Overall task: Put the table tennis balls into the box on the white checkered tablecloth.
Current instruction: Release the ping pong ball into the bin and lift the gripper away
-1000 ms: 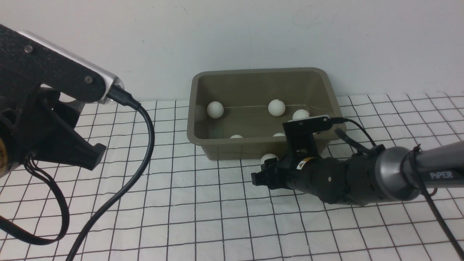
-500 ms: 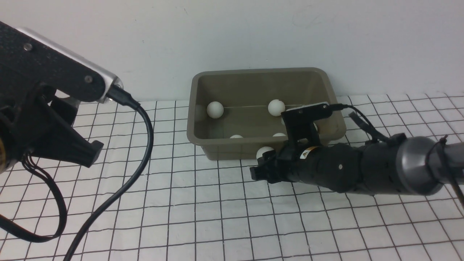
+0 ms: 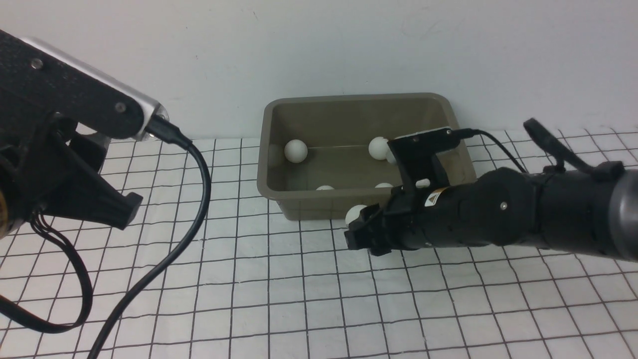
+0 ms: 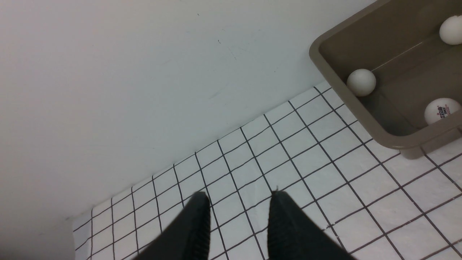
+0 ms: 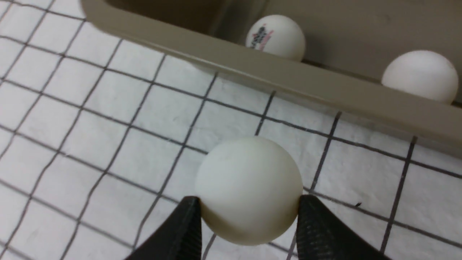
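Ball [image 5: 249,189] gripped beside box [image 5: 288,81] rim.

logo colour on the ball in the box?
Dark text with a red mark on that ball, clearest in the right wrist view.

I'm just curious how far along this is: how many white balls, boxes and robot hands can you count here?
White balls: 6 in view. 5 lie in the box (others:), plus 1 held ball in the right hand. The arm may hide more.
Boxes: 1
Hands: 2, counting the open left hand
Total: 9
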